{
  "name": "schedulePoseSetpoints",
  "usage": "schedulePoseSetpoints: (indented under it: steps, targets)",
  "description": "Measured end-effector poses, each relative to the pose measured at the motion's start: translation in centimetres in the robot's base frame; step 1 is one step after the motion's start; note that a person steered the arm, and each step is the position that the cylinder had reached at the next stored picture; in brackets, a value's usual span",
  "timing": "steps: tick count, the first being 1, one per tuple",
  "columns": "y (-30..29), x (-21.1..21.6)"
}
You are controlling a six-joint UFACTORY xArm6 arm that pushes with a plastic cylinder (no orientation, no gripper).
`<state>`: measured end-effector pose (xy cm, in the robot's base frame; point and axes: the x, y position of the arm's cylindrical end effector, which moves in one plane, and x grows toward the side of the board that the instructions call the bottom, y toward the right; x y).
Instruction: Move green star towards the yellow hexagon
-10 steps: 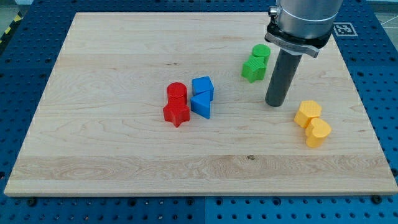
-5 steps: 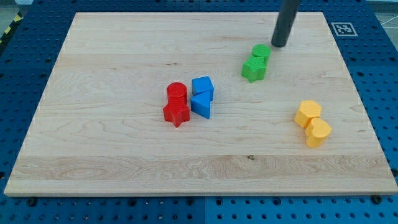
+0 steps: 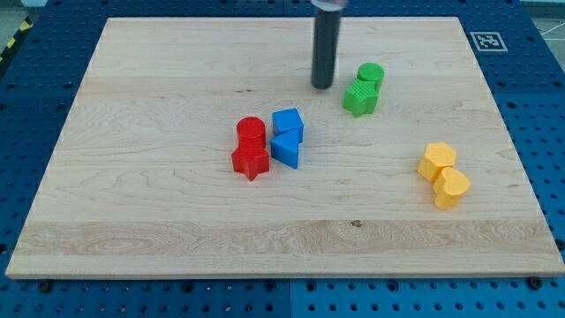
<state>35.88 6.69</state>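
Observation:
The green star [image 3: 359,98] lies on the wooden board at the upper right, touching a green cylinder [image 3: 371,76] just above it. The yellow hexagon [image 3: 437,162] sits at the right, touching another yellow block [image 3: 451,188] below it. My tip [image 3: 322,87] rests on the board just left of the green star, a small gap between them.
A red cylinder [image 3: 251,132] and red star [image 3: 251,162] sit mid-board, with a blue cube [image 3: 288,123] and blue triangular block [image 3: 286,148] touching them on the right. The board's right edge [image 3: 508,132] runs beside the yellow blocks.
My tip moved from between the green and yellow blocks up past the green cylinder's top right, then around to the left of the green star. No block has moved.

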Motion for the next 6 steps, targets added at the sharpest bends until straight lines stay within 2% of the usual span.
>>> schedulePoseSetpoints:
  steps: [3, 4, 6]
  targets:
    - [5.1, 2.2]
    - [8.4, 4.8]
    - [9.2, 6.4]
